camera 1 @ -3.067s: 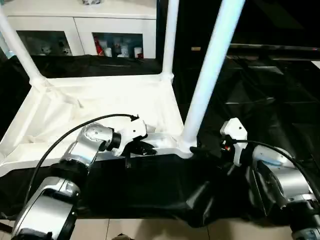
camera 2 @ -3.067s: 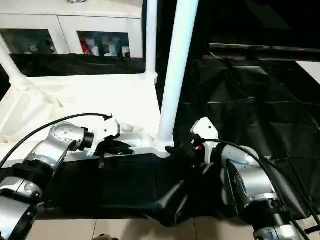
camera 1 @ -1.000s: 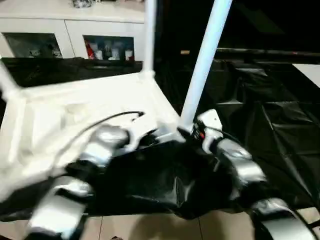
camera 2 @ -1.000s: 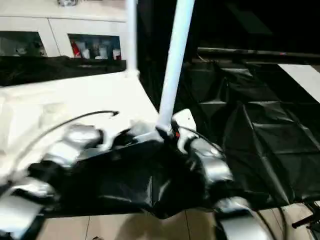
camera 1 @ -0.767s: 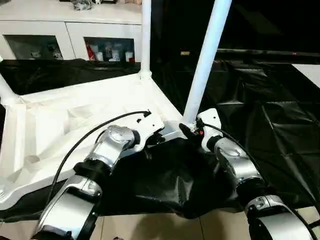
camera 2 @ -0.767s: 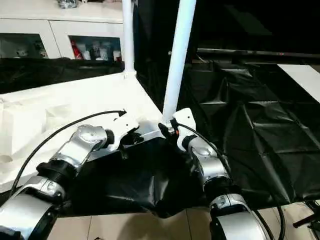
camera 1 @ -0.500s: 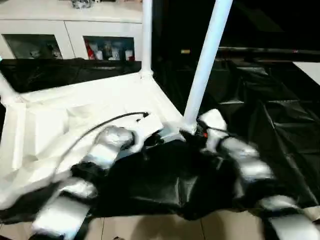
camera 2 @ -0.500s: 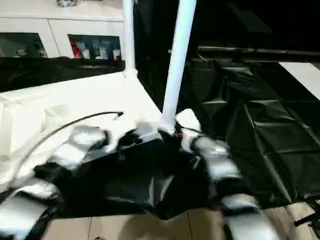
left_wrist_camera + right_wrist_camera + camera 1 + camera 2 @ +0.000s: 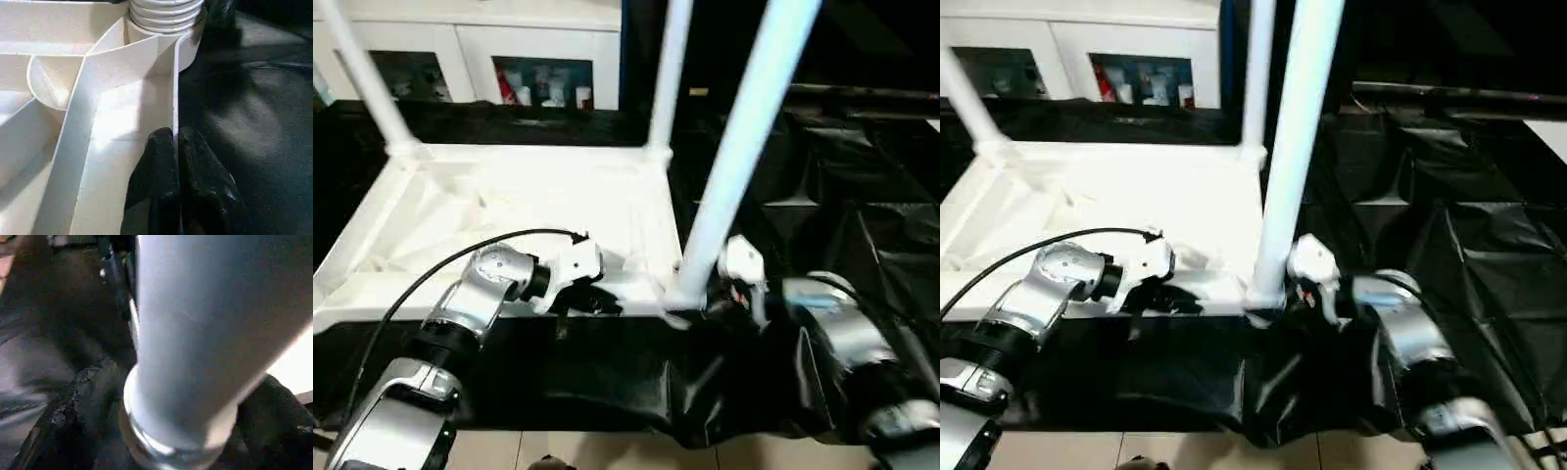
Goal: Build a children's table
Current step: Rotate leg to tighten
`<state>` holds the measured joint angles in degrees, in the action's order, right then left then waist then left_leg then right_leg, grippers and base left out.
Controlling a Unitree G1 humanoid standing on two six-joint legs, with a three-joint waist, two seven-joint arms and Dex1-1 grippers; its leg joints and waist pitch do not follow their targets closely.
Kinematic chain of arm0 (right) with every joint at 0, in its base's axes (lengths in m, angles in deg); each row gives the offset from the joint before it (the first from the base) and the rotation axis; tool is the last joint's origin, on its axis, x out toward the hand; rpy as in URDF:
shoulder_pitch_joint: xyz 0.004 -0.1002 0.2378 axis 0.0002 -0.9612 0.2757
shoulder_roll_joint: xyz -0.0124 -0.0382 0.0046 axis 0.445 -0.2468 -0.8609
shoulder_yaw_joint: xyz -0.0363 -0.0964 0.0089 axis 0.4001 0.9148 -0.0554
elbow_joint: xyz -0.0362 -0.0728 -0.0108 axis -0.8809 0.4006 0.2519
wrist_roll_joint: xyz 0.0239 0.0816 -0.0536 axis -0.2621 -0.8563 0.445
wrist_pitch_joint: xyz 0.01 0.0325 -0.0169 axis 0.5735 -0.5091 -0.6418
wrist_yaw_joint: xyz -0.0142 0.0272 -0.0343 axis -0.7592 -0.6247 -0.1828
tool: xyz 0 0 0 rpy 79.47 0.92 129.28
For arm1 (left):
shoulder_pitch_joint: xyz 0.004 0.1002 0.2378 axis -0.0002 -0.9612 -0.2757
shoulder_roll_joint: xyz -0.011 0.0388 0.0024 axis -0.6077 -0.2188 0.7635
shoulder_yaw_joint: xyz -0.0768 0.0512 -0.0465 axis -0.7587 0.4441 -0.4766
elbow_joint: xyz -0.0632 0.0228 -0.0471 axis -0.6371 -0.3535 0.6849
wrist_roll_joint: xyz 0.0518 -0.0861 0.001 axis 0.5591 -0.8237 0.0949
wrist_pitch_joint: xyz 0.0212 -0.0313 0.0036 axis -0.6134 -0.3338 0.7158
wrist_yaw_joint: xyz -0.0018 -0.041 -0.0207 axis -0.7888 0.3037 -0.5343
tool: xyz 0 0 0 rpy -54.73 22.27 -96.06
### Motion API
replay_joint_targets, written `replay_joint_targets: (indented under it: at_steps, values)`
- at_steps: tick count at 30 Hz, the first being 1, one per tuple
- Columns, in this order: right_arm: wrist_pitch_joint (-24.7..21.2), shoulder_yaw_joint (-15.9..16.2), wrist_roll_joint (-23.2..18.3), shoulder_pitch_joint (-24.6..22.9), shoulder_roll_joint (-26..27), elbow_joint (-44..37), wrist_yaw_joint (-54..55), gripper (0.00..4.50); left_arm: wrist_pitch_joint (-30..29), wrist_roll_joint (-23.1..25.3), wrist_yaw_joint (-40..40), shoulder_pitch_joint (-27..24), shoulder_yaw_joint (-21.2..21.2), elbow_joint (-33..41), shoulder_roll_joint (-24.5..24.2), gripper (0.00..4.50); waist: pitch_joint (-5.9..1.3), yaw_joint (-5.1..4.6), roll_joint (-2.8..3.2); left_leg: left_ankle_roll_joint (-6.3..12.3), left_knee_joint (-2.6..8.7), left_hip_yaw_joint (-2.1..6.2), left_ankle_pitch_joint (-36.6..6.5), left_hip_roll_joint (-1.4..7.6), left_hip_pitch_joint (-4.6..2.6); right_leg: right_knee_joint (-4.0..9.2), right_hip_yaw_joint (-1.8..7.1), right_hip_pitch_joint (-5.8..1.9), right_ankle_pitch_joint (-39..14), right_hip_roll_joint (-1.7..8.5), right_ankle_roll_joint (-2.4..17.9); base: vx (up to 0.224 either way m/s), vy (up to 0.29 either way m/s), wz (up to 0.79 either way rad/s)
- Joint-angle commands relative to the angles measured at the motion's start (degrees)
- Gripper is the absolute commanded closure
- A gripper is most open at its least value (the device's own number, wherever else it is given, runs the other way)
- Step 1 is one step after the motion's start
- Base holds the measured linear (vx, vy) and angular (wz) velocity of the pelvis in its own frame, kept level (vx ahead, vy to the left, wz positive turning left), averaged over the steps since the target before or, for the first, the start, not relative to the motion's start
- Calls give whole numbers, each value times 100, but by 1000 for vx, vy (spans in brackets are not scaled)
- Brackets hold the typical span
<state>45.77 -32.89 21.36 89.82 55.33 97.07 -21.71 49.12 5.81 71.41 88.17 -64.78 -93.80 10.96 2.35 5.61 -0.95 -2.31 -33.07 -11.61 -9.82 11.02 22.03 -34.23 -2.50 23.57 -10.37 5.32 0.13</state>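
Observation:
The children's table lies upside down, its white ribbed top (image 9: 529,211) on a black sheet. Three white legs stand up from its corner sockets: far left (image 9: 362,78), far right (image 9: 668,83) and near right (image 9: 744,157). My left gripper (image 9: 599,300) is shut on the thin near rim of the top; the left wrist view shows its black fingers (image 9: 161,166) pinching that wall just short of the near right socket (image 9: 166,17). My right gripper (image 9: 710,308) is at the foot of the near right leg (image 9: 205,333), open, with one finger (image 9: 80,406) on each side of it.
A crumpled black sheet (image 9: 862,225) covers the work surface and hangs over its front edge. A white cabinet with glass doors (image 9: 543,73) stands behind the table. Pale floor tiles (image 9: 558,452) show below. A black cable (image 9: 431,269) loops over my left forearm.
The table has shifted a little. My left gripper keeps its hold on the rim. My right gripper stays at the foot of the near right leg.

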Motion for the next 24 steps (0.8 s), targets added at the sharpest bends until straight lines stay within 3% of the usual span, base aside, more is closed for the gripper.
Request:
replay_joint_targets:
  at_steps: [1, 5, 10, 18, 20, 21, 23, 24]
  values:
    - [-73, 98, 8, -62, -33, -163, -134, 81, 70, -176, 146, 20, 59, -64, 60, 450, -305, -17, -66, 336, 372, 66, -1398, 268, -147, 368, 178, -235, -1256, 288, 1277, 0, 0, 0]
    - [-178, 71, -19, -14, 52, -137, -64, 116, 27, -191, 142, 30, 38, -49, 75, 450, -298, -61, -64, 125, 405, 93, -1641, 264, -152, 392, 196, -215, -1571, 286, 1143, 0, 0, 0]
    - [-316, 67, -108, -60, 66, -251, -154, 152, 37, -194, 161, 28, 29, -74, 90, 450, -322, -53, -80, 254, 362, 72, -1301, 249, -134, 337, 190, -236, -1021, 275, 1255, 0, 0, 0]
    - [-345, 141, -28, -267, 153, -289, -30, 180, 51, -64, -180, 18, -17, -140, 117, 450, -312, -41, -75, 255, 367, 77, -1346, 253, -135, 352, 186, -228, -1179, 280, 1224, 0, 0, 0]
    - [-352, 119, 43, -266, 224, -193, 197, 181, 36, 2, -382, 35, -35, -186, 149, 450, -303, -49, -78, 209, 379, 84, -1439, 251, -137, 370, 189, -224, -1318, 288, 1197, 0, 0, 0]
    - [-331, -21, 235, -186, 478, 180, 1003, 181, -51, 147, -908, 82, -85, -294, 263, 450, -298, -69, -69, 160, 388, 88, -1551, 252, -137, 382, 197, -198, -1487, 295, 1163, 0, 0, 0]
    - [-326, -214, 416, -56, 799, 629, 2030, 181, -156, 214, -1481, 117, -178, -377, 480, 450, -255, -133, -62, -44, 428, 120, -1938, 238, -162, 449, 193, -164, -2087, 312, 1050, 0, 0, 0]
    - [-418, -394, 446, 63, 1056, 942, 2784, 181, -225, 298, -1890, 126, -192, -410, 662, 450, -241, -210, -85, -280, 468, 177, -2255, 222, -164, 486, 172, -179, -2697, 315, 831, 0, 0, 0]
